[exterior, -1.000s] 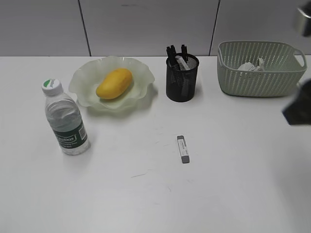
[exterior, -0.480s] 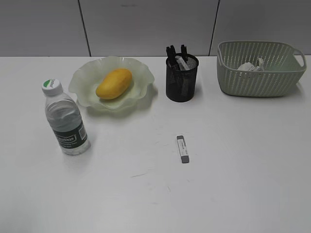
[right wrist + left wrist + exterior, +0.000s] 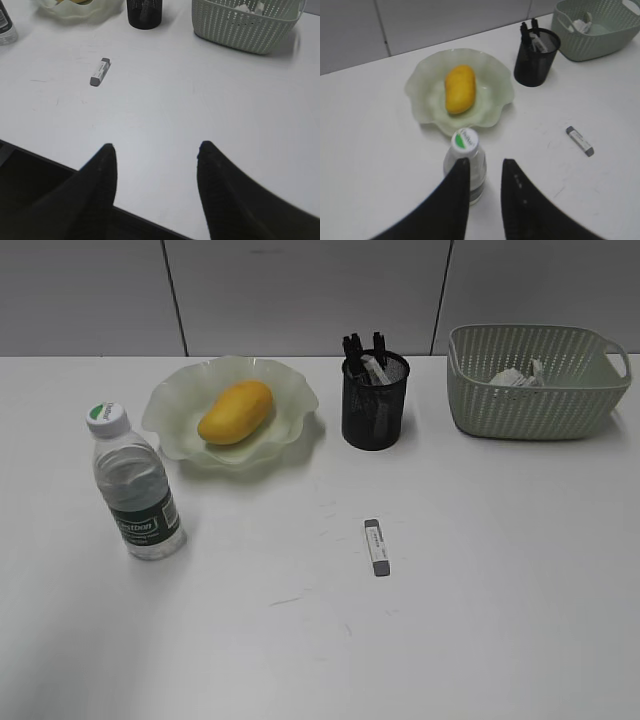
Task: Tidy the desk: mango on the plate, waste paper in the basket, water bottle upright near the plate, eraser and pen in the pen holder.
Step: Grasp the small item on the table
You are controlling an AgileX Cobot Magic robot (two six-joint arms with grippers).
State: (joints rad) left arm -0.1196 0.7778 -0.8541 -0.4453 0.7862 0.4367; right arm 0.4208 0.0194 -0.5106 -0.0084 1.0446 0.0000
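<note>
A: One item is left out: the eraser, lying flat on the bare desk, in front of the holder and well apart from it.

B: And the grippers?

A: Neither shows in the exterior view. The right gripper hangs over the near desk edge, jaws spread wide, holding nothing; the eraser lies ahead of it and to its left. The left gripper has a narrow gap between its jaws, also holding nothing, with the bottle just beyond its tips.

B: Why is the bottle there?

A: It stands upright, cap up, in front of the plate and left of the holder, which looks like the spot the task asks for. The mango rests in the plate's middle, beside the holder on the left.

B: Farther back?

A: The holder already has dark pens poking out. The basket, right of the holder near the wall, holds crumpled paper.

B: Room to work?

A: Plenty. Open desk surrounds the eraser, and the path up to the holder is free. My judgement: only that eraser remains.
</note>
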